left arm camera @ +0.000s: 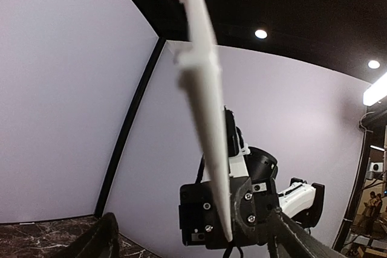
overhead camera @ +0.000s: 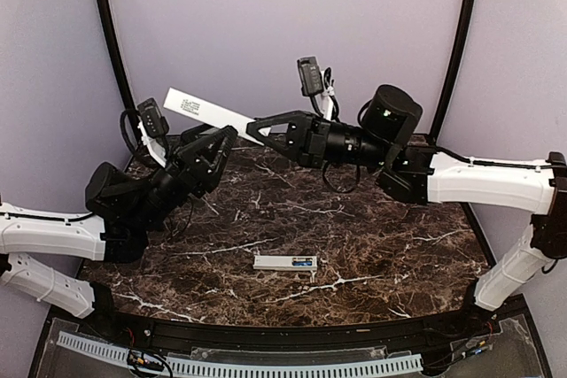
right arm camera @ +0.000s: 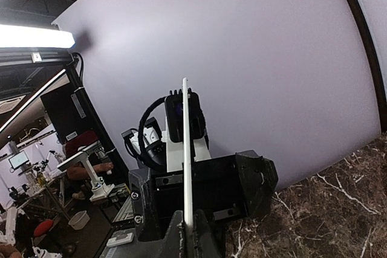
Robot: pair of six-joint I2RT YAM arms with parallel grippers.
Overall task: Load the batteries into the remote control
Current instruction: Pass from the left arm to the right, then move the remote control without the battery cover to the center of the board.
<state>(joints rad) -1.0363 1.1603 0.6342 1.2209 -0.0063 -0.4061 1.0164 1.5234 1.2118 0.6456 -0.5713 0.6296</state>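
Because the thin white cover plate (overhead camera: 208, 112) is pinched at one end only, we read the right pincer (overhead camera: 257, 127) as the one carrying it. Its jaws are closed on the plate's near end. The rest of the plate juts out past its fingertips toward the left pincer (overhead camera: 221, 141), up in the air above the marble table (overhead camera: 399, 245). The left pincer stands open, with a finger (left arm camera: 100, 243) on either side of the plate, neither touching it as far as the left wrist view shows.

The plate has printed lines on one face and a small tab near its far end, so we judge it to be the remote's back cover. It seems to be held aloft so that it can be turned or re-gripped between the two pincers before it goes onto the remote.

The remote control (overhead camera: 275, 263) lies flat on the table, well below both pincers and nearer the arm bases. It sits roughly midway between them and is touched by neither. The batteries (overhead camera: 304, 263) show as blue in its right part, apparently seated in the open bay; we cannot tell how many. If so, what is left is to fit the cover.
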